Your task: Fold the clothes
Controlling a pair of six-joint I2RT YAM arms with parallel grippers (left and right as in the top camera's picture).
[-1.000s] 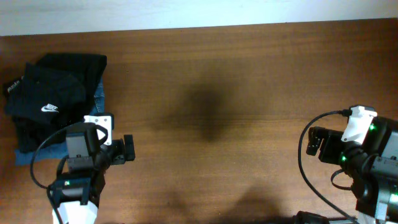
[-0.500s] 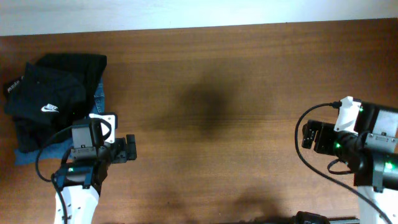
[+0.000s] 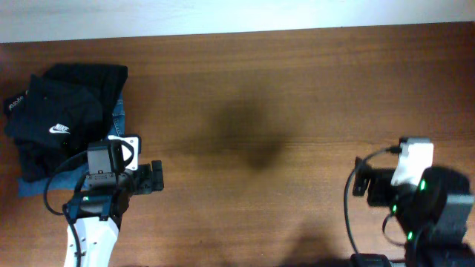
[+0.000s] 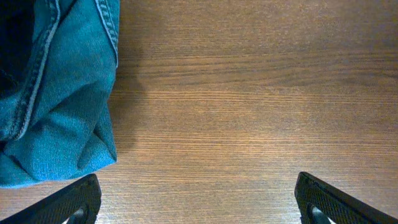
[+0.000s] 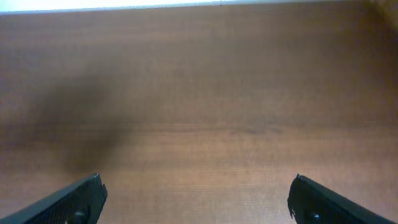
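Lower in the overhead view than a second ago, the right pincer [image 3: 361,185] is being held at the lower right, jaws wide, nothing gripped, over bare tabletop [image 3: 297,81]. The left pincer [image 3: 151,179] is also being held wide and empty, just right of the clothes [image 3: 63,119], which are being left heaped at the upper left. A blue denim garment [image 4: 56,93] is being shown just beside its left finger [image 4: 78,196]; whether they touch cannot be told.

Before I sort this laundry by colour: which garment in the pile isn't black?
The denim piece, blue and lowest in the pile; the black garments lie on top of it.
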